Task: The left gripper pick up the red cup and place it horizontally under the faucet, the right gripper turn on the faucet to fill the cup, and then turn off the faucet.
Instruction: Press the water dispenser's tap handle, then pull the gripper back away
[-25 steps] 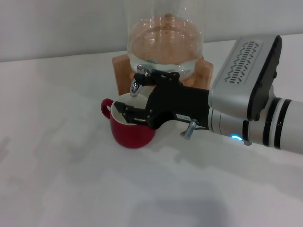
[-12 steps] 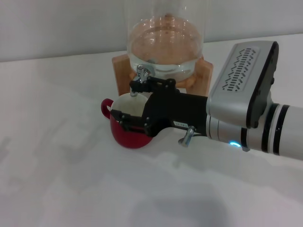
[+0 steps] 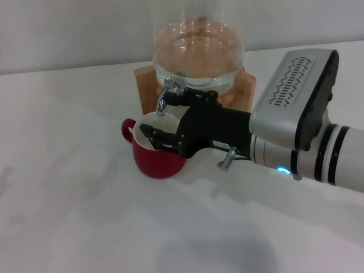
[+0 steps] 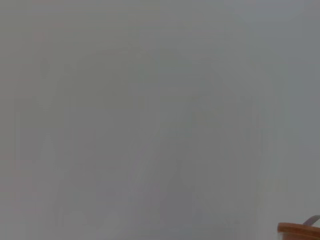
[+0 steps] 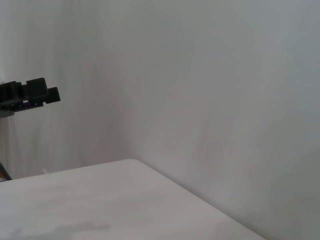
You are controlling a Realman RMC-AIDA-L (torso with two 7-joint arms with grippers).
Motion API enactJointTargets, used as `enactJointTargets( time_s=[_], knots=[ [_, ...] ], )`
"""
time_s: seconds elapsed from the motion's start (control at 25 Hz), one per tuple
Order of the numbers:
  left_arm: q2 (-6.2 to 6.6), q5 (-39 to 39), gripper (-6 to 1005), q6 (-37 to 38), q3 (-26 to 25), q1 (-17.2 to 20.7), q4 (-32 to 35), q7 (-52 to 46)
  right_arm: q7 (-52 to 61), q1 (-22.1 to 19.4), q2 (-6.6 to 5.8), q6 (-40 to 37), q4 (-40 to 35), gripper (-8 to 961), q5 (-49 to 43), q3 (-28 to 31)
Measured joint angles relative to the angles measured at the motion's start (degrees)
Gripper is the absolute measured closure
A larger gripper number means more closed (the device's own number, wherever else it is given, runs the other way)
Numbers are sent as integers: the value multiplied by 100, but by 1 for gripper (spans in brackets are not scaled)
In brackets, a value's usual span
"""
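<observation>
Compared w/ half a sec ago, the right gripper [image 3: 168,116] is being shown barely moved, its upper prong still at the faucet [image 3: 166,95] lever. Its prongs are spread apart: the upper one is lying against or just beside the chrome lever (contact can't be confirmed), the lower one is hanging over the open mouth of the red cup [image 3: 157,153], maybe inside the rim. Nothing is being gripped.

The red cup is standing upright on the white table [image 3: 85,216], directly under the spout, handle pointing to the robot's left. Behind it the glass water jar [image 3: 199,54] is resting on a wooden stand [image 3: 148,85]. No stream is being seen from the spout, and the water level in the cup can't be read.

The left gripper is in view only at the left edge of the right wrist cam; its own wrist cam is showing only blank wall and a sliver of the jar's wooden lid.

Risks, as judged from here:
- the lower prong is sitting so close to the rim that any lever push could drag or tip the cup out from under the spout, causing a spill.
- the upper prong could slip off the short, shiny lever (small contact area), leaving the tap half-turned.
- too hard a push could shove the jar on its stand.
</observation>
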Motion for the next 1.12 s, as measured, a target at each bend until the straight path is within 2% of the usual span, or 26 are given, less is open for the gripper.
enactJointTargets(
  time_s=[1.12],
  knots=[
    [0, -6, 137, -170, 0, 31, 44, -148, 10, -131, -9, -106, -12, 217, -14, 173]
  ],
)
